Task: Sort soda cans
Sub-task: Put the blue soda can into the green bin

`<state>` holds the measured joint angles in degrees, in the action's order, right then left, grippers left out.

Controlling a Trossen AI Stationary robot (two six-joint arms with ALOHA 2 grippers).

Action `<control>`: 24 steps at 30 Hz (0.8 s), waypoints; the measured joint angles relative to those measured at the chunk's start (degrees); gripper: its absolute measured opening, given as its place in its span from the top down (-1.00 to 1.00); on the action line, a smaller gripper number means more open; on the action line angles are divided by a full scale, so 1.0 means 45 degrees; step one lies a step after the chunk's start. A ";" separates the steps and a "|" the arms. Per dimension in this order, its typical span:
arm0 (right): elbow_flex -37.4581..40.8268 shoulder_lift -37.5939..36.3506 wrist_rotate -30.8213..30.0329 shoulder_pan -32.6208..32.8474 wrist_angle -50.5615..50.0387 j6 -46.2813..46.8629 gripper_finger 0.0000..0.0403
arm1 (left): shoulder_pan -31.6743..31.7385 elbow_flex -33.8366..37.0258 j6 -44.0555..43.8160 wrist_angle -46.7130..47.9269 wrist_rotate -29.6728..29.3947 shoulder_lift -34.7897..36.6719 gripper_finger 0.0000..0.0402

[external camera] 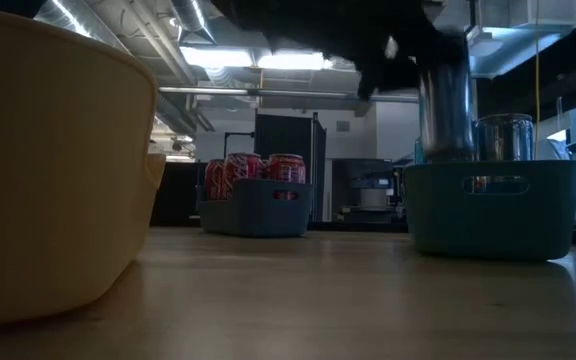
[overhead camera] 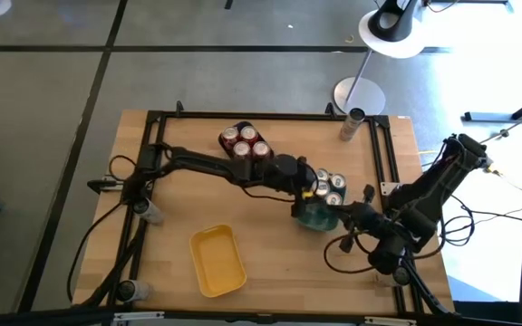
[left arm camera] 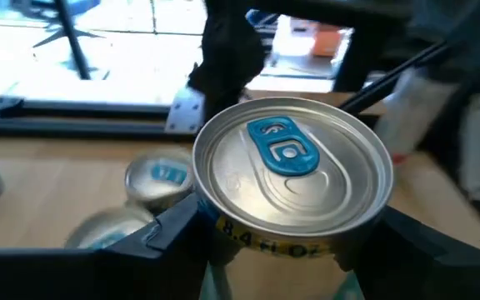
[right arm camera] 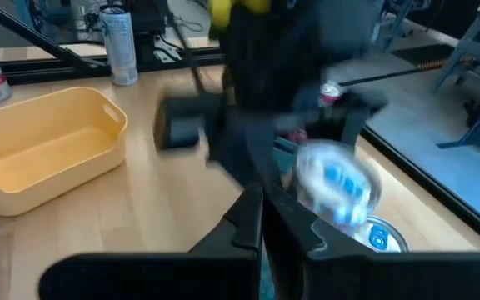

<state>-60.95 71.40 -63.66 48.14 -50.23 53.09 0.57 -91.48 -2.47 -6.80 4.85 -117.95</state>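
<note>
Wooden table (overhead camera: pixel 270 244): left gripper (left arm camera: pixel 282 242) clamps a silver can (left arm camera: pixel 294 171) over the teal tray (external camera: pixel 493 205). Right gripper (right arm camera: pixel 265 221) sits clenched, empty, just right of it.

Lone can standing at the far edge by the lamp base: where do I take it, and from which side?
Grip the lone can across its round side wall, just under the rim, coming down from above. It stands upright, with only the black frame rail close by, so top-down probably clears best. The right tool is shut; open it first.
</note>
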 joint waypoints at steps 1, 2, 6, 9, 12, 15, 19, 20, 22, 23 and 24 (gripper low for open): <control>0.0002 0.0003 -0.0061 0.0041 -0.0041 0.0003 0.94 | -0.0023 0.0005 0.0060 -0.0161 -0.0325 -0.0218 -0.11; 0.0005 -0.0002 -0.0079 0.0053 -0.0071 0.0003 0.94 | -0.0058 0.0014 0.0282 -0.0165 -0.0730 -0.0425 -0.11; 0.0010 0.0013 -0.0149 0.0048 -0.0094 0.0110 0.94 | -0.0145 0.0040 0.0907 -0.0644 -0.1839 -0.0967 -0.11; 0.0026 0.0013 -0.0228 0.0048 -0.0095 0.0110 0.94 | -0.0153 0.0029 0.1046 -0.1418 -0.1939 -0.1394 -0.11; 0.0137 0.0008 -0.0260 0.0048 -0.0101 0.0134 0.94 | -0.0154 0.0029 0.0819 -0.1527 -0.2028 -0.1762 -0.11; 0.0160 0.0060 -0.0257 0.0048 -0.0091 0.0139 0.94 | -0.0149 0.0033 0.0571 -0.1454 -0.2169 -0.1890 -0.11; 0.0160 0.0187 -0.0258 0.0048 -0.0139 0.0139 0.94 | -0.0143 0.0024 0.0628 -0.1453 -0.2237 -0.2027 -0.11; 0.0160 0.0202 -0.0266 0.0048 -0.0144 0.0139 0.94 | -0.0140 0.0024 0.0591 -0.1324 -0.2258 -0.2056 -0.11; 0.0160 0.0266 -0.0273 0.0048 -0.0144 0.0139 0.94 | -0.0135 0.0024 0.0373 -0.1369 -0.2329 -0.2260 -0.11; 0.0160 0.0275 -0.0271 0.0048 -0.0139 0.0139 0.94 | -0.0139 0.0024 0.0285 -0.1334 -0.2319 -0.2302 -0.11; 0.0160 0.0275 -0.0274 0.0048 -0.0138 0.0139 0.94 | -0.0140 0.0038 0.0160 -0.1281 -0.2325 -0.2352 -0.11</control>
<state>-60.23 72.64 -64.90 48.36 -50.85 53.71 -0.05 -91.31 -1.75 -12.57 -5.61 -128.53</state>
